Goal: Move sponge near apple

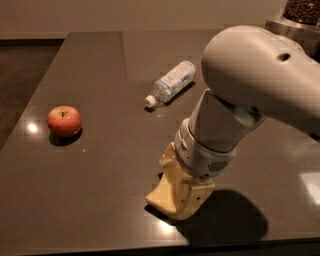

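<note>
Camera view looks down on a dark, glossy brown table (100, 200) whose near edge runs just in front of the pale yellow foam sponge (160, 194). Only the sponge's left half shows; the rest is hidden behind the cream-coloured gripper (192, 200), which presses against its right side under the bulky white arm (260, 80). Whether the gripper is clamped on the sponge or merely set against it cannot be told, since the wrist covers the contact. Well to the left of the sponge and farther back sits the small round red apple (64, 120), upright. Beyond the sponge lies a clear plastic bottle (171, 83) on its side, white cap pointing to the front-left. Far behind the sponge, to the right, a container of dark brown contents (300, 12) is cut off at the corner.
</note>
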